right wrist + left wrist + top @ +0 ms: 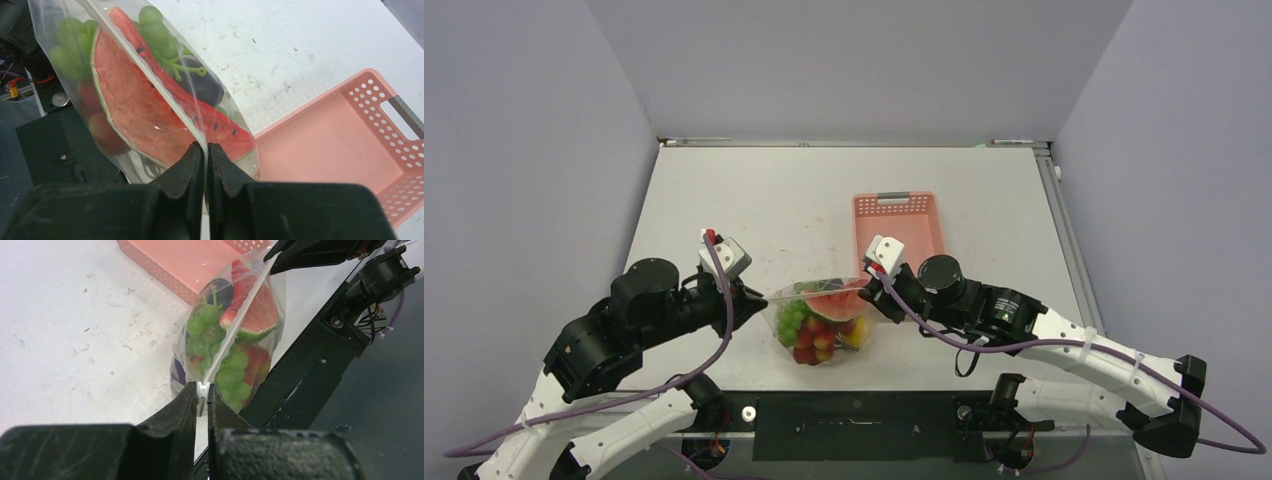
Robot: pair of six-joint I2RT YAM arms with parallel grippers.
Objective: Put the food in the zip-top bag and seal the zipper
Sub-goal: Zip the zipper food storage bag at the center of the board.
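The clear zip-top bag [821,345] hangs above the table, stretched between my two grippers. It holds the food: green grapes [207,335], a watermelon slice [142,115], red round pieces [809,350], a yellow piece [859,335] and a dark purple eggplant [206,87]. My left gripper [202,390] is shut on the white slider at the left end of the zipper [240,315]. My right gripper [206,146] is shut on the zip strip [201,136] at the bag's right end. Both also show in the top view: left gripper [759,300], right gripper [871,290].
The pink lattice basket [899,228] stands empty just behind the right gripper, also in the right wrist view [350,150]. The black mounting plate [854,425] runs along the near table edge. Grey walls enclose the table.
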